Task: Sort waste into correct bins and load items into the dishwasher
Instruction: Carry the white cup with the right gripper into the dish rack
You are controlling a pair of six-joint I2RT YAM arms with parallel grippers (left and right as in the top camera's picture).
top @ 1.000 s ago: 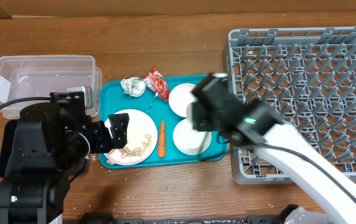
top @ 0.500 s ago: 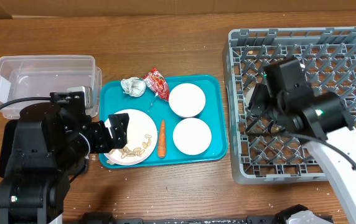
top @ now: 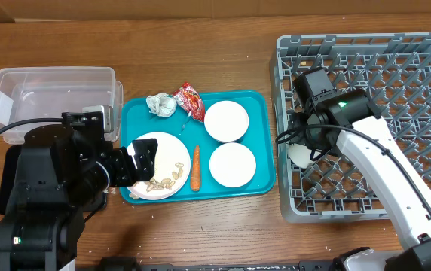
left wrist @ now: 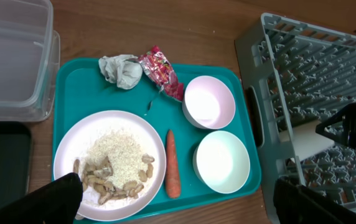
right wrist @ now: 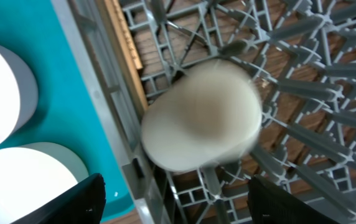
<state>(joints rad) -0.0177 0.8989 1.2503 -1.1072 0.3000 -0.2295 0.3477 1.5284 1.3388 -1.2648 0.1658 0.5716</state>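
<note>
The white cup point(right wrist: 200, 118) lay blurred among the tines of the grey dish rack point(top: 366, 45), by the wall nearest the teal tray point(top: 264, 181), with the right gripper point(right wrist: 175, 186) above it, fingers spread wide and holding nothing. The left gripper point(left wrist: 178, 186) hung over the tray, fingers also parted and empty. The print on the red wrapper point(left wrist: 162, 74) beside the crumpled paper point(left wrist: 121, 70) was too small to read.

Robot test bench: wooden table point(top: 200, 45), grey dishwasher rack point(top: 426, 90), teal food tray point(top: 261, 113)
</note>
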